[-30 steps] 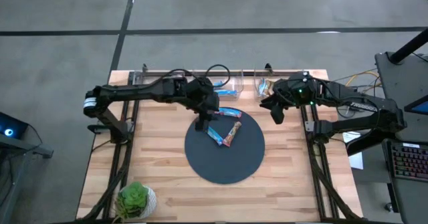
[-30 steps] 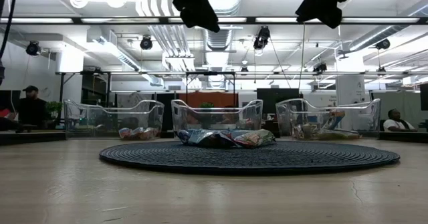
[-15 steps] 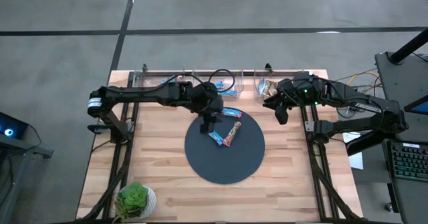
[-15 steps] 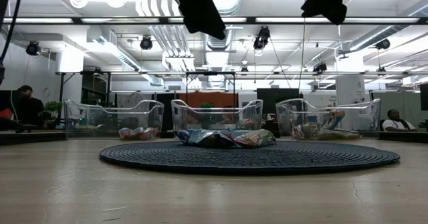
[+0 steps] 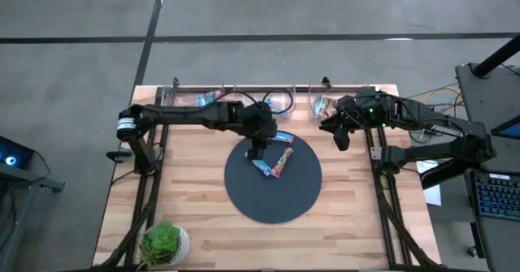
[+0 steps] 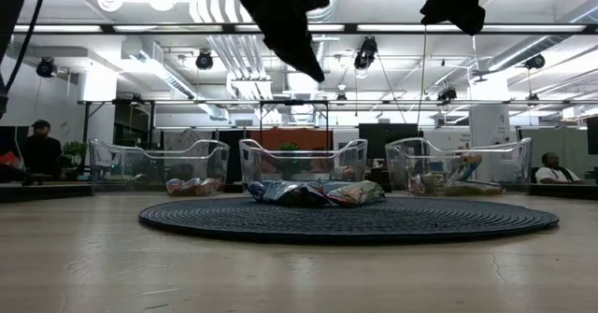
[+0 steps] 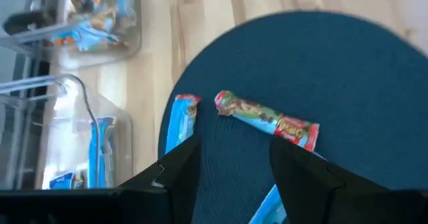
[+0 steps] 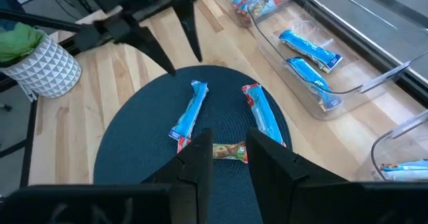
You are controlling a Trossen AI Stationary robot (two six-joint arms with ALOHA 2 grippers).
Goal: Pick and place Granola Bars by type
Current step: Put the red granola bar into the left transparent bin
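With the table read from its left edge, I note a small potted plant (image 5: 165,241) at the near left corner, well apart from the work.

My left arm reaches in from the left, and the left gripper (image 5: 257,149) hangs over the far left part of the dark round mat (image 5: 273,203). Its fingers (image 7: 175,172) stand apart with nothing between them; in the left wrist view they frame a blue bar (image 7: 177,122) lying at the mat's edge and a red-ended bar (image 7: 267,120) just beside it. In the low view the gripper (image 6: 308,65) is well above the table.

Three Granola Bars (image 5: 273,160) lie close together on the far half of the mat. The right wrist view separates them: one blue bar (image 8: 189,114), a second blue bar with a red end (image 8: 263,122), and a brown and red one (image 8: 230,150) near my own fingers. Whether they touch each other I cannot tell.

Along the far edge stand three clear bins. The left bin (image 5: 203,100) holds mixed wrappers, the middle bin (image 8: 314,73) holds blue bars, and the right bin (image 5: 323,104) holds tan ones.

My right arm waits at the right. The right gripper (image 5: 340,137) hovers over bare wood just off the mat's far right edge, jaws parted and empty.

In the low view, a seated person (image 6: 41,152) shows far left in the room and another person (image 6: 555,171) far right.
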